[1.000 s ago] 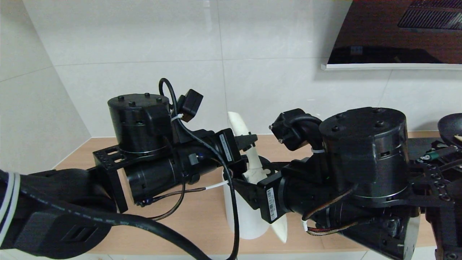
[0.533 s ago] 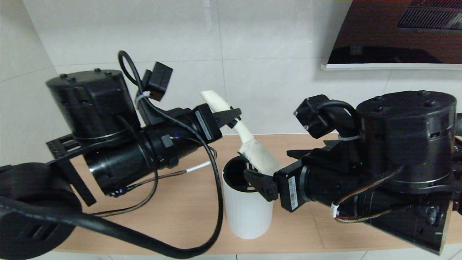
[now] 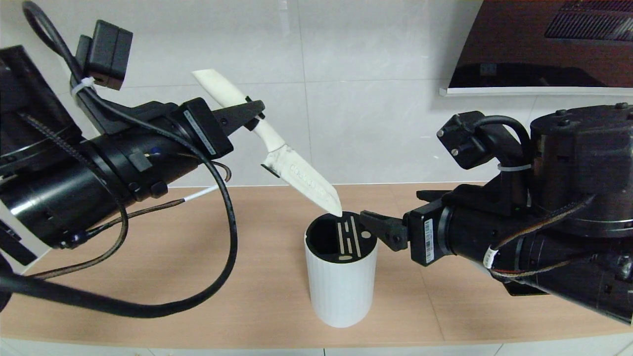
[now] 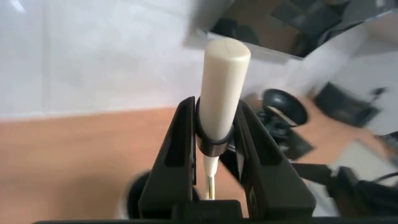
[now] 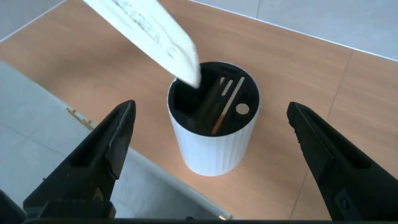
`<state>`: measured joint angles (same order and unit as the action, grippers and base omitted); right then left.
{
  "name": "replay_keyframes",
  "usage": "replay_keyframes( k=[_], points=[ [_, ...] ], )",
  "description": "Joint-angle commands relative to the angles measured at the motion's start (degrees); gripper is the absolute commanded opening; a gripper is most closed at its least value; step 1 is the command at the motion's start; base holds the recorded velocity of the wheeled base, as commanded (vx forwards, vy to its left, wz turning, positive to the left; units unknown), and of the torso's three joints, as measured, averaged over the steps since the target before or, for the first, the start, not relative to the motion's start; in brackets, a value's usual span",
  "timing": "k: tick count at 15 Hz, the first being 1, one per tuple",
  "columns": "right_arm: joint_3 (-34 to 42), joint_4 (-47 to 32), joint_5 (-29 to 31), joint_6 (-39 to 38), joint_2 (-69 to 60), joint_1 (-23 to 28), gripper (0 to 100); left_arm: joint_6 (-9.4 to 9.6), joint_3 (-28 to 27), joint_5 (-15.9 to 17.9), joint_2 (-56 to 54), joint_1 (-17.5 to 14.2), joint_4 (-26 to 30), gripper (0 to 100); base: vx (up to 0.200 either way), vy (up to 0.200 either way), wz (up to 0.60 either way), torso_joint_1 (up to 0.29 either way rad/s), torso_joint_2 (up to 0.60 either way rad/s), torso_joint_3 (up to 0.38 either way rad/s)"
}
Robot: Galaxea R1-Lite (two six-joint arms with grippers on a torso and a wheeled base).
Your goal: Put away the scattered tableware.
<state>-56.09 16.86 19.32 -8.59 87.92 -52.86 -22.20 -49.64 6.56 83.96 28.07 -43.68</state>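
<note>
Head view: knife (image 3: 271,140) clamped in left jaws above holder (image 3: 341,289); right jaws apart.

Bright even light, faint glare on tiles (image 3: 284,20)

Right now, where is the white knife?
In the head view the white knife hangs left of centre, its handle clamped in the left pincer, blade slanting down with its tip just over the rim of the white holder.
</note>
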Motion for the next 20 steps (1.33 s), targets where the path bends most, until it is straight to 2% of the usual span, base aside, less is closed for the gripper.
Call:
replay_keyframes(
  k=[1,5,6,7,12,15,20],
  points=[
    [0.0,0.0,0.1,0.0,0.1,0.2,100,4.09,1.7,0.1,-0.6,-0.8,-1.4,0,0.0,0.0,0.0,0.0,0.0,0.0],
    [0.4,0.1,1.2,1.1,0.9,0.7,100,13.76,5.2,0.3,-0.2,-0.7,-1.8,0,0.0,0.0,0.0,0.0,0.0,0.0],
    [0.5,0.1,1.2,1.1,1.1,0.7,100,15.96,5.8,0.3,0.6,-0.3,-1.9,0,0.0,0.0,0.0,0.0,0.0,0.0],
    [0.5,0.1,1.2,1.1,1.1,0.7,100,17.37,5.8,0.2,1.7,1.1,-2.0,0,0.0,0.0,0.0,0.0,0.0,0.0],
    [0.5,0.1,1.3,1.1,1.1,0.7,100,17.72,5.0,0.3,4.6,3.7,-2.3,0,0.0,0.0,0.0,0.0,0.0,0.0],
    [0.6,0.1,1.8,1.1,1.4,0.7,100,17.8,0.9,0.3,6.0,3.7,-1.8,0,0.0,0.0,0.0,0.0,0.0,0.0],
    [0.6,0.2,3.0,1.8,0.7,0.7,100,17.8,1.2,0.0,8.0,3.9,-1.3,0,0.0,0.0,0.0,0.0,0.0,0.0]
  ],
)
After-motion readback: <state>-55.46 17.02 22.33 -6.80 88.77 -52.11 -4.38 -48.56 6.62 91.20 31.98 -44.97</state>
